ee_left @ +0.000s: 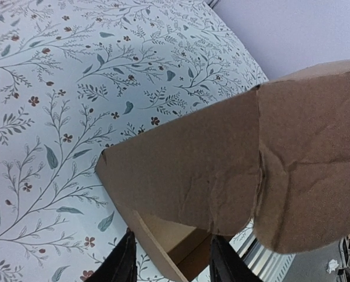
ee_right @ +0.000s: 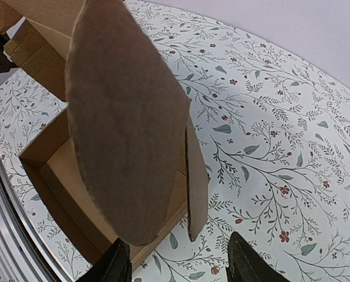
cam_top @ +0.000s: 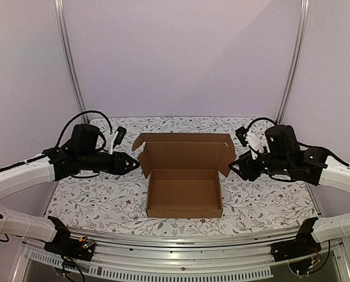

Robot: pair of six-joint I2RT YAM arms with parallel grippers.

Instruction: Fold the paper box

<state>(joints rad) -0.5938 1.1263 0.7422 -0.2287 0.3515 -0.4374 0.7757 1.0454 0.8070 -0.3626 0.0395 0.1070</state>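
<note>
Flanking paper box [cam_top: 184, 176] | left claw [cam_top: 135, 164] spread | right claw [cam_top: 235, 167] spread | whole box seen only from top

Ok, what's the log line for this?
paper box: lid up | left gripper: jaws open, at left flap | right gripper: jaws open, at right flap

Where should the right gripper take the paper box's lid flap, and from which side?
Take the rounded ear flap at the right end of the paper box's upright lid, by its free curved edge. Come in level from the right, as the open right gripper faces it: the flap splays outward, clear of the tray wall, so a finger probably fits each face.
</note>
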